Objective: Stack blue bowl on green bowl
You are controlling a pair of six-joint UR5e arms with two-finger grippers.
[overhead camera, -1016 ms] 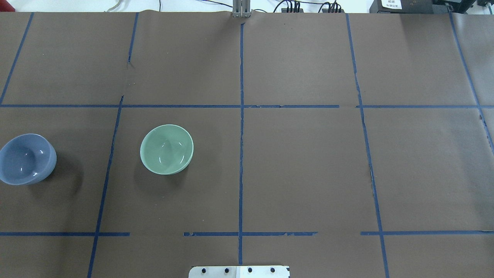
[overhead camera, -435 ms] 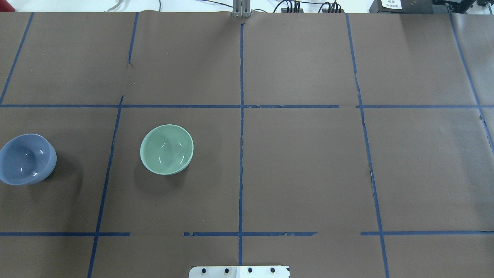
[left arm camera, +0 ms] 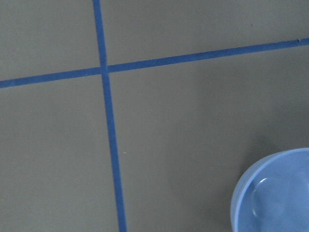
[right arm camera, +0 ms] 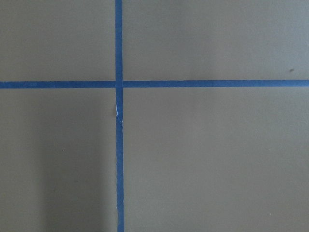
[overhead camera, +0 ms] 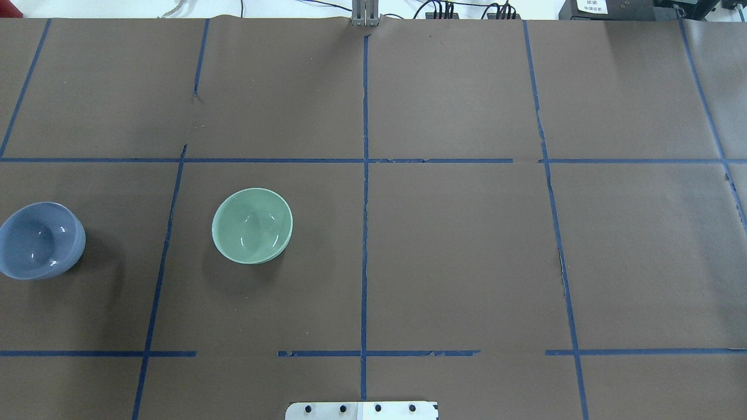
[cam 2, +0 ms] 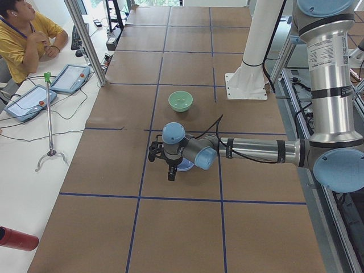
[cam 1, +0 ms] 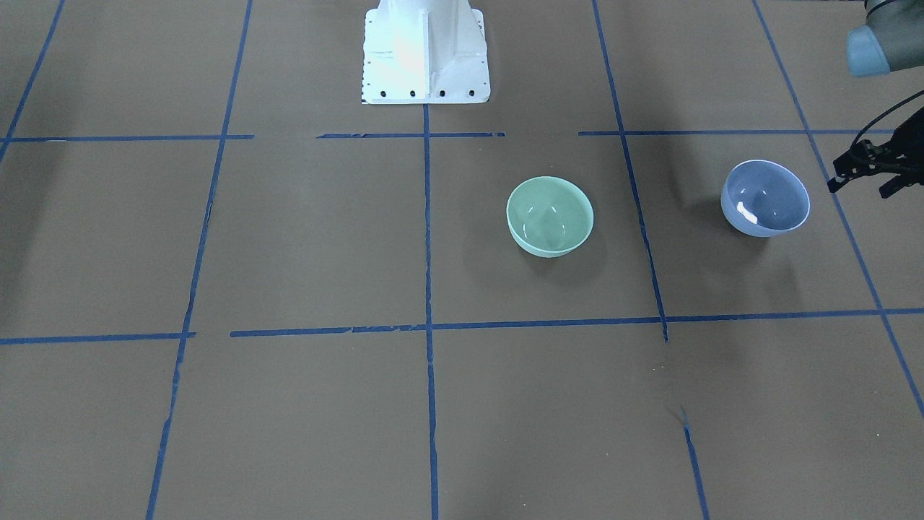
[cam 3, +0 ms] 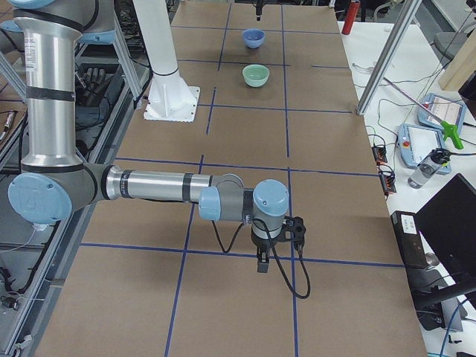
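The blue bowl (cam 1: 765,198) stands upright and empty near the table's left end, and shows in the overhead view (overhead camera: 38,240) and in the left wrist view's lower right corner (left arm camera: 275,193). The green bowl (cam 1: 549,215) stands upright and empty toward the middle (overhead camera: 251,225), well apart from the blue one. My left gripper (cam 1: 859,189) hovers just beyond the blue bowl on its outer side, its two fingers apart and empty; it also shows in the left side view (cam 2: 162,165). My right gripper (cam 3: 277,242) hangs over bare table far from both bowls; it is open.
Brown paper with a blue tape grid covers the table. The white robot base (cam 1: 426,50) stands at the table's near edge. A seated operator (cam 2: 23,34) and tablets (cam 2: 71,77) are beyond the far edge.
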